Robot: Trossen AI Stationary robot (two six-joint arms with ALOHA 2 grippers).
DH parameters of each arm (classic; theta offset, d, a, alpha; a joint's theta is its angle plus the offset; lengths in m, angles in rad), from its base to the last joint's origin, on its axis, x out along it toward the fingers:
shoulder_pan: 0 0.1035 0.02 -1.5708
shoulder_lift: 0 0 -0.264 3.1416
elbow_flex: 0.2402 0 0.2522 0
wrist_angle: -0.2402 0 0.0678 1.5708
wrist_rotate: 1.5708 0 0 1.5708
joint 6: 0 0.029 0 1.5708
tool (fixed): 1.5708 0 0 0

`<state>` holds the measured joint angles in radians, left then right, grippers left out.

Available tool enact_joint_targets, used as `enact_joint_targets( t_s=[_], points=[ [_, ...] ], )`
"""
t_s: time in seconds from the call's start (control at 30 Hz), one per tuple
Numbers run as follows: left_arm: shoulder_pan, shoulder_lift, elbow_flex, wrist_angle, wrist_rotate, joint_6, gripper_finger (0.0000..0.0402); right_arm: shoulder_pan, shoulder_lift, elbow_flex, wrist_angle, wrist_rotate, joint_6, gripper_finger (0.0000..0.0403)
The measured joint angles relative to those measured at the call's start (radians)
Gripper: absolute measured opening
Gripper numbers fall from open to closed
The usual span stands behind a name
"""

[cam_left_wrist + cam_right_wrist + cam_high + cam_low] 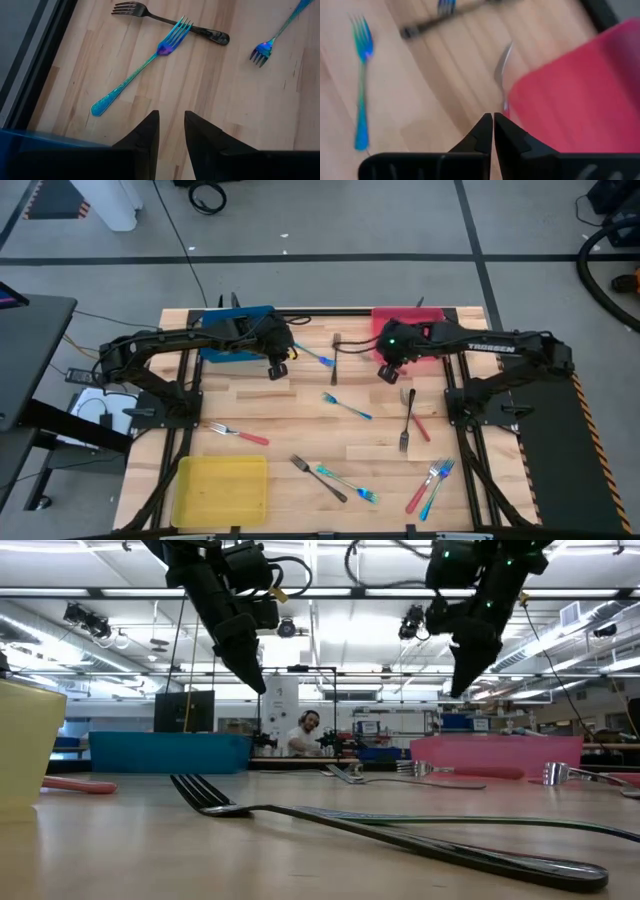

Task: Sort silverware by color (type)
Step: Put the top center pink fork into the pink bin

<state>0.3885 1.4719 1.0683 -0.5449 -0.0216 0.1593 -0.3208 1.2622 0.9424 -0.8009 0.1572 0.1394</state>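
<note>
Hovering near the wooden surface's (300, 420) far edge, the left pincer (277, 368) is slightly spread, the right pincer (386, 373) pressed together, both empty; blue, red and grey slim forks (347, 406) lie scattered across the middle and near edge.

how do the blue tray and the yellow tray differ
The blue tray sits at the table's far edge, under the left arm; the yellow tray sits at the near left corner, away from both arms. They differ in colour. Both are flat, squarish trays.
</note>
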Motion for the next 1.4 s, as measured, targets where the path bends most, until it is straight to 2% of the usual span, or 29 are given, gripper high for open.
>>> enact_joint_targets(
  t_s=[0.43,0.73,0.93,1.1,1.4],
  points=[
    [0.0,0.0,0.0,0.0,0.0,0.0,0.0091,0.031,0.236,0.0,-0.032,0.028,0.007,0.0057],
    [0.0,0.0,0.0,-0.001,0.0,0.0,0.0091,-0.004,0.362,0.0,-0.04,0.059,-0.003,0.0071],
    [0.0,0.0,0.0,-0.001,0.0,0.0,0.0091,-0.046,0.389,-0.003,-0.031,0.081,0.014,0.0071],
    [0.0,0.0,0.0,-0.001,0.0,0.0,0.0091,-0.067,0.385,-0.048,0.013,0.031,0.017,0.0071],
    [0.0,0.0,0.0,0.0,0.0,0.0,0.0091,-0.084,0.383,-0.09,0.059,0.025,0.017,0.007]
  ],
)
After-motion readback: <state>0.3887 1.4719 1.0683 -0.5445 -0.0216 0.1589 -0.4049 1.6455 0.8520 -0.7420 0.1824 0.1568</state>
